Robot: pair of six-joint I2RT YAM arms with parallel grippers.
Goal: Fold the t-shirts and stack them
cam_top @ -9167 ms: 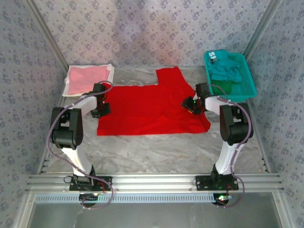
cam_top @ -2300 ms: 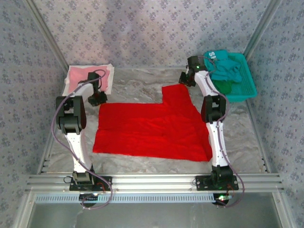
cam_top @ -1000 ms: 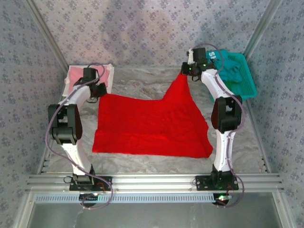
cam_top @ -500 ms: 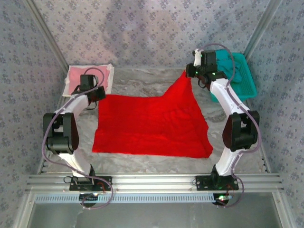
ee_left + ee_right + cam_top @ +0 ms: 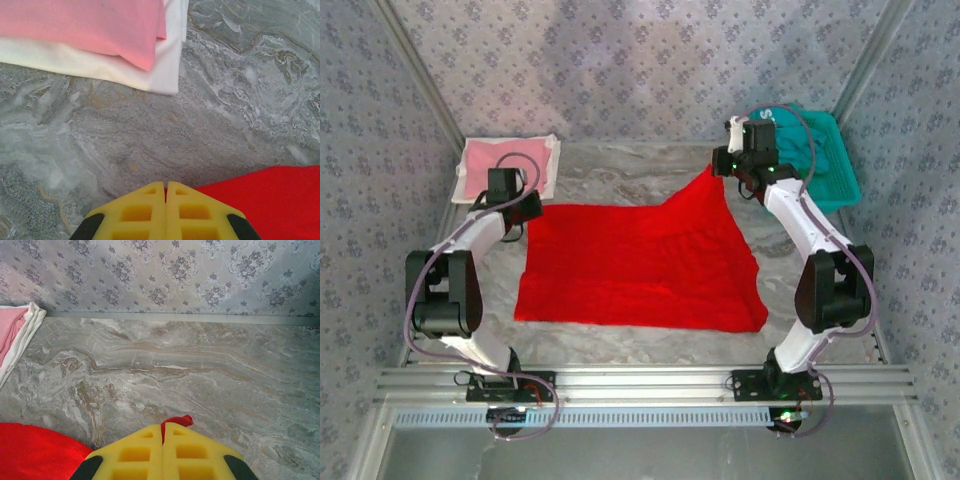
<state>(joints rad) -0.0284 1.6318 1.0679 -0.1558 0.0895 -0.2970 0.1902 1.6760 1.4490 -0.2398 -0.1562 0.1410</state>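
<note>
Swings both elbows outward since half a second ago, red shirt (image 5: 640,265) otherwise spread alike. Pinches the far right sleeve tip in the right pincer (image 5: 163,426), pressed together and held high; pinches the far left corner in the left pincer (image 5: 166,186), likewise pressed together, low over the worktop (image 5: 620,170). Leaves the shirt's body toward the arm bases, long axis left to right, so probably folds the far edge nearward. Keeps teal shirts (image 5: 798,145) in the basket (image 5: 850,185), back right; pink shirt (image 5: 505,160) on a white sheet (image 5: 548,165), far left
</note>
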